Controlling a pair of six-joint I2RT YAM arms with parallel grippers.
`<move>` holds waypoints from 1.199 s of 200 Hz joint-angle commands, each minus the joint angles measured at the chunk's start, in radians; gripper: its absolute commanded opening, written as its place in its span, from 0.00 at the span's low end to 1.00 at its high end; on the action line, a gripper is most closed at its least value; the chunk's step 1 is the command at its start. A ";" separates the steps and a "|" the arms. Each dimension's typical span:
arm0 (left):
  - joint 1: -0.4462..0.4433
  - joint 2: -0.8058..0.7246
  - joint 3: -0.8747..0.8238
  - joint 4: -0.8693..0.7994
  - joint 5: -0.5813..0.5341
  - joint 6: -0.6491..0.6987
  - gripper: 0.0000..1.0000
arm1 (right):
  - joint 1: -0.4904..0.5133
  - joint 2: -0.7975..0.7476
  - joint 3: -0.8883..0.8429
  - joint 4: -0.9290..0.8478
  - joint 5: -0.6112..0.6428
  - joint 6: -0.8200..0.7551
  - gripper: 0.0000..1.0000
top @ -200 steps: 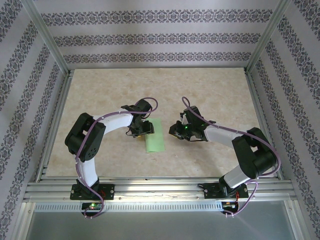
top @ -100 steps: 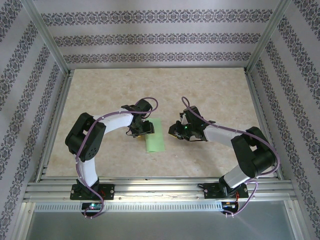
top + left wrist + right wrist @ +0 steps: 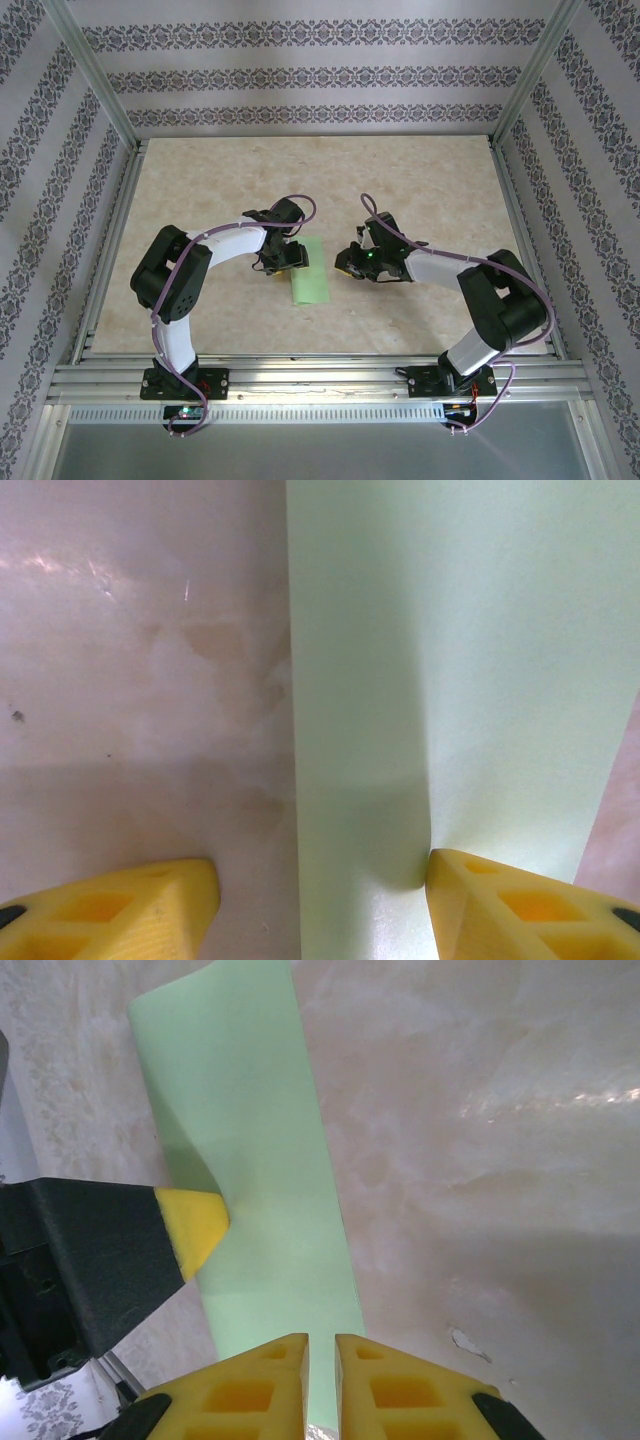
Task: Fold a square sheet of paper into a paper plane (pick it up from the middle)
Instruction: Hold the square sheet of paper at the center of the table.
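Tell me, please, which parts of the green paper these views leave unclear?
- Top external: the paper is too small to count its layers, and the left gripper covers part of its left edge.
- Left wrist: the picture's top and bottom edges cut off both ends of the paper.
- Right wrist: the right gripper hides the paper's near end, so contact cannot be judged.
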 commanded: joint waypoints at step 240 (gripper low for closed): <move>-0.006 0.072 -0.042 0.137 0.020 0.003 0.60 | 0.153 0.309 0.232 -0.280 0.168 -0.157 0.00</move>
